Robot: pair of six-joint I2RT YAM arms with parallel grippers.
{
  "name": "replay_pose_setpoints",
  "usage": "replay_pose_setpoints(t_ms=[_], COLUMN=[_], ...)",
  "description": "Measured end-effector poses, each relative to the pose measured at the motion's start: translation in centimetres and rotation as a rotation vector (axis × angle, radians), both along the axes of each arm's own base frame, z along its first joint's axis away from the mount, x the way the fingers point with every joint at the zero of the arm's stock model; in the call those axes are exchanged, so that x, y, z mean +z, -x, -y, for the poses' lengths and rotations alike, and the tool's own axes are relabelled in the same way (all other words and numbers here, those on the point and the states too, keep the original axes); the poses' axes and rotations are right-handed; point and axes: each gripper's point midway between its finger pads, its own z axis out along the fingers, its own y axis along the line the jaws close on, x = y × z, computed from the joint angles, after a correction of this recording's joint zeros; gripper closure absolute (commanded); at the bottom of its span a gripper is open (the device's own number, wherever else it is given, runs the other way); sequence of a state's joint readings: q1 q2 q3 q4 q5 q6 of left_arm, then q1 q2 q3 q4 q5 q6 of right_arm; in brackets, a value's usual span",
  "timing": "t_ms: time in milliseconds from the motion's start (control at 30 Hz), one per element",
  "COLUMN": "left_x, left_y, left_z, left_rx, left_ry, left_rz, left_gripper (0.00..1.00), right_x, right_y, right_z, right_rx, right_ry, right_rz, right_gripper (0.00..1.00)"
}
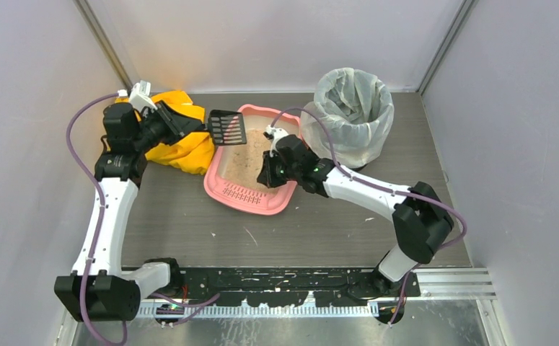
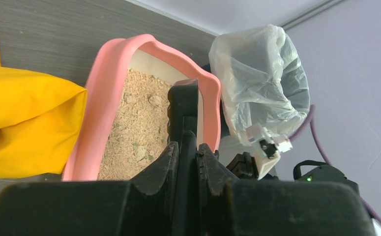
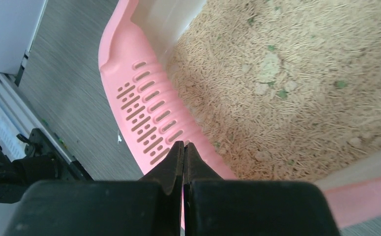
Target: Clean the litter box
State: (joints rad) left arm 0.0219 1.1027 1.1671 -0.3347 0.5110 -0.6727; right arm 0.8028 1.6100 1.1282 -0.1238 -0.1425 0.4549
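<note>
No readable writing in any of the three views.

The litter box (image 1: 251,193) is plain pink, and its slotted lip is a pattern, not lettering. The black scoop (image 1: 227,127) over its far left corner, the yellow bag (image 1: 186,144) to its left and the clear-lined bin (image 1: 352,108) to its right carry no print, brand or number that can be made out. The one sign is a small green light (image 1: 283,173) glowing on the right arm just above the box's near right rim. The left wrist view shows a green light too, low at the right, beyond the box.
</note>
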Motion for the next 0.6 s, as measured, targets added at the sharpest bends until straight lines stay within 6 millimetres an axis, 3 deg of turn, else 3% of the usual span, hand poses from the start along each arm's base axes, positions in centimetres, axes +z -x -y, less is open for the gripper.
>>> replay_pose_setpoints(t_ms=[100, 167, 267, 367, 433, 500, 600], left_x=[-0.5, -1.0, -1.6, -1.4, -1.4, -2.2, -5.0], left_y=[-0.6, -1.3, -2.0, -2.5, -3.1, -4.0, -5.3], left_z=[0.5, 1.0, 2.5, 5.1, 6.8, 8.4, 9.9], left_rx=[-0.030, -0.053, -0.087, -0.153, -0.187, -0.209, -0.213], left_ry=[0.013, 0.018, 0.002, -0.036, -0.064, -0.098, -0.163], left_rz=[-0.025, -0.049, -0.081, -0.090, -0.088, -0.099, -0.148], left_gripper=[1.00, 1.00, 1.00, 1.00, 1.00, 1.00, 1.00], right_x=[1.3, 3.2, 8.3, 14.7, 17.2, 18.7, 18.8], right_y=[-0.2, 0.1, 0.7, 1.6, 2.1, 2.4, 2.8], right_z=[1.3, 2.8, 6.1, 9.3, 10.9, 12.5, 13.9], right_rx=[-0.038, -0.075, -0.150, -0.230, -0.268, -0.307, -0.337], right_ry=[0.002, -0.008, -0.065, -0.166, -0.205, -0.217, -0.191], right_rz=[0.051, 0.105, 0.226, 0.365, 0.426, 0.467, 0.482], right_gripper=[0.99, 0.99, 1.00, 0.99, 0.99, 0.99, 0.99])
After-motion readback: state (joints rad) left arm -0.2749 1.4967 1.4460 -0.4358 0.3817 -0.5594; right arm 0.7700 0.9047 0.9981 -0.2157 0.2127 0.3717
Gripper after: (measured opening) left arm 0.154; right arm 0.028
